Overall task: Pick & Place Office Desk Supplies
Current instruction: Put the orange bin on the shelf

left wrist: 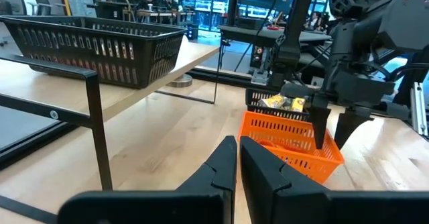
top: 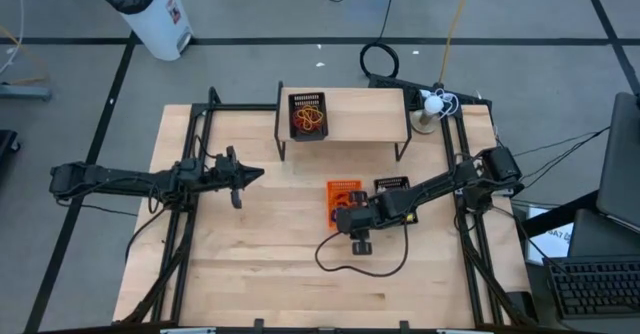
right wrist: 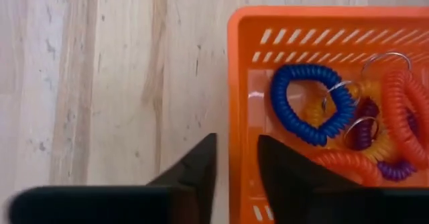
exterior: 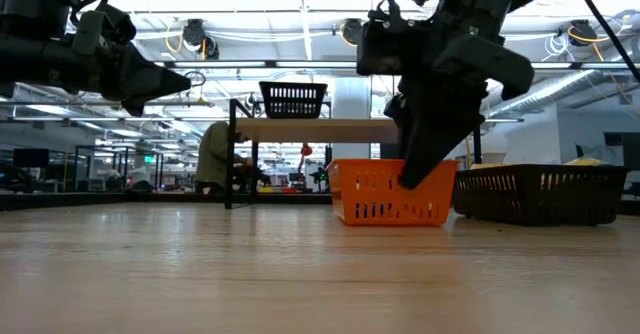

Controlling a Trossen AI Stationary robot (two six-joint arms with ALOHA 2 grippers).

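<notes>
Orange basket [right wrist: 238, 83]: sits on the bench [top: 260, 264] near the centre of the high view, just left of a black basket [top: 391, 185].
Orange basket contents: coiled wrist rings, one blue [right wrist: 310, 104], several orange [right wrist: 407, 113], smaller purple [right wrist: 365, 113] and yellow ones under them, with thin metal key loops attached.
Black basket contents: yellow packets [left wrist: 285, 103] piled inside, seen in the left wrist view behind the orange basket.
Shelf [top: 345, 114]: a small raised wooden shelf at the top centre of the high view.
Shelf basket [top: 308, 115]: black, on the shelf's left part, holding a tangle of red and orange rubber bands [top: 309, 122].
Right hand [right wrist: 236, 162]: points down over the orange basket's near wall, fingers parted and straddling the rim, one finger outside and one inside, the wall between them.
Left hand [left wrist: 237, 163]: hangs above the bench at centre left of the high view, well apart from the baskets, fingers clenched together on nothing.
</notes>
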